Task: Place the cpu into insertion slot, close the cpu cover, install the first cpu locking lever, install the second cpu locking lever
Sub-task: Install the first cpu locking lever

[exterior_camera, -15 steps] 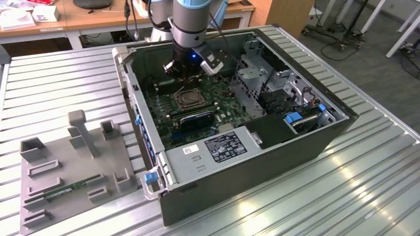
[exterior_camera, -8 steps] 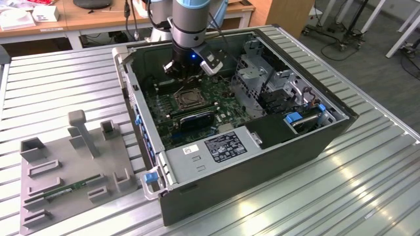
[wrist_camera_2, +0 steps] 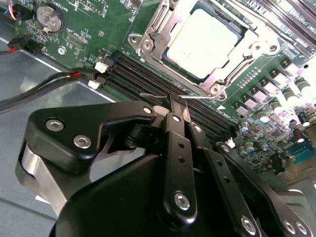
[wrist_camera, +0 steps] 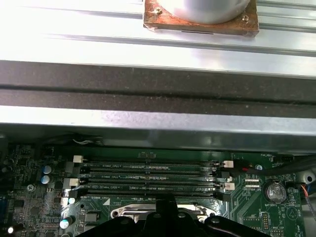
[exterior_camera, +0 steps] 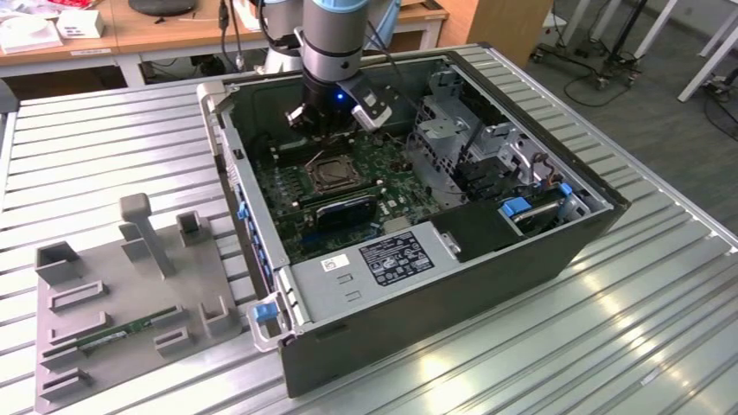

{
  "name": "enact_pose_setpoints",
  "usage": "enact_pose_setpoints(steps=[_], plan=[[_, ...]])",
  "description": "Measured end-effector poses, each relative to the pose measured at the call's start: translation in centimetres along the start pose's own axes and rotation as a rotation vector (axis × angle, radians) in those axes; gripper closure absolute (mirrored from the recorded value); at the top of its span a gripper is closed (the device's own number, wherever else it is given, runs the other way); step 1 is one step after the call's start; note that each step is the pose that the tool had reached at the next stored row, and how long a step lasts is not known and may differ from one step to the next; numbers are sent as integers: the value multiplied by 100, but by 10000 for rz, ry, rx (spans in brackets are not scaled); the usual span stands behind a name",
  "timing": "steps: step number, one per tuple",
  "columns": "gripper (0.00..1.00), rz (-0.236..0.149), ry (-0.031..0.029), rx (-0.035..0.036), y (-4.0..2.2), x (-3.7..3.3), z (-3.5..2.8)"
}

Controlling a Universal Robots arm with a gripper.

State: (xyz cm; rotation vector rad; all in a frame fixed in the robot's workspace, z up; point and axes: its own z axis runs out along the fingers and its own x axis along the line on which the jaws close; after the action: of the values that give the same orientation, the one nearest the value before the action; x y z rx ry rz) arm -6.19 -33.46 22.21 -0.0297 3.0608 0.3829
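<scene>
The gripper (wrist_camera_2: 178,106) is closed, its 2 black fingers pressed together. A thin steel locking lever (wrist_camera_2: 150,95) crosses just at the tips; I cannot tell if they touch it. Near them the cpu (wrist_camera_2: 205,42), flat and dull silver, lies in the insertion slot (exterior_camera: 328,175), framed by the shiny cpu cover (wrist_camera_2: 157,22). Long black memory slots (wrist_camera_2: 138,74) run between, on the green motherboard (wrist_camera_2: 84,39).

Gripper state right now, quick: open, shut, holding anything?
Gripper: shut. A thin metal rod crosses at its end; whether it is clamped on the rod cannot be told.
</scene>
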Motion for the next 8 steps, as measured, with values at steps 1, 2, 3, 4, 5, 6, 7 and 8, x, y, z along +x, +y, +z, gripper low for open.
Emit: enact_pose_setpoints(steps=[1, 2, 3, 4, 5, 6, 7, 8], plan=[[89, 0, 0, 0, 0, 0, -1], [89, 0, 2, 3, 0, 0, -3], [89, 1, 2, 3, 0, 2, -3], [89, 0, 1, 4, 0, 8, -3], [89, -1, -4, 5, 0, 22, -5], [89, -3, -12, 4, 1, 31, -5], [89, -6, -20, 2, 1, 38, -5], [89, -8, -29, -1, 1, 47, -6]])
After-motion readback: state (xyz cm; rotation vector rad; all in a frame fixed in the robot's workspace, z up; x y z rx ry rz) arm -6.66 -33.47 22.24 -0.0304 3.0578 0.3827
